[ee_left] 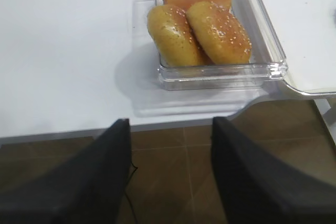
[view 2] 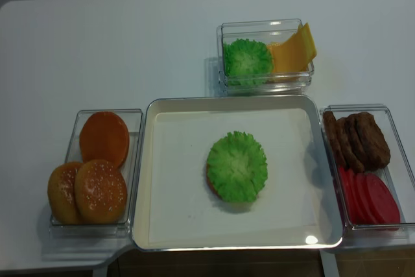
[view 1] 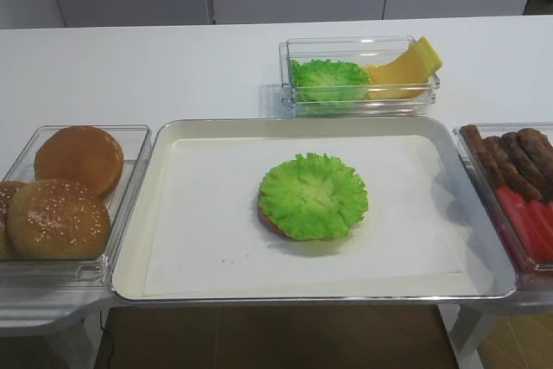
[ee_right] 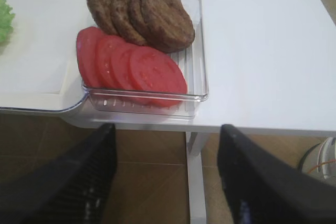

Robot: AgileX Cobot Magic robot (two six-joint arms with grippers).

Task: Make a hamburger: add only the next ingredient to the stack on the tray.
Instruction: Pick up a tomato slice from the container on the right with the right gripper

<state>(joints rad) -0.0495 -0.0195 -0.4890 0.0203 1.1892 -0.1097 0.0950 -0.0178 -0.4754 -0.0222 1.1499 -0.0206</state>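
The right claw [ee_right: 165, 174] hangs off the worktop's [ee_right: 262, 51] near edge, fingers apart and gripping nothing, with the tomato slices [ee_right: 131, 66] straight ahead of it and slightly to its left, fanned in the near end of a clear box [ee_right: 199, 77] just beyond the fingertips. The nearest slice leans on the others, its flat face turned up toward the claw, and the row runs leftward and away; patties [ee_right: 142, 17] sit behind. The stack [view 1: 313, 196], a bun base under lettuce, waits mid-tray [view 1: 173, 213], further to this claw's left. The left claw [ee_left: 170, 174], also spread and empty, faces the buns [ee_left: 197, 24], so the right arm is plainly the nearer one.
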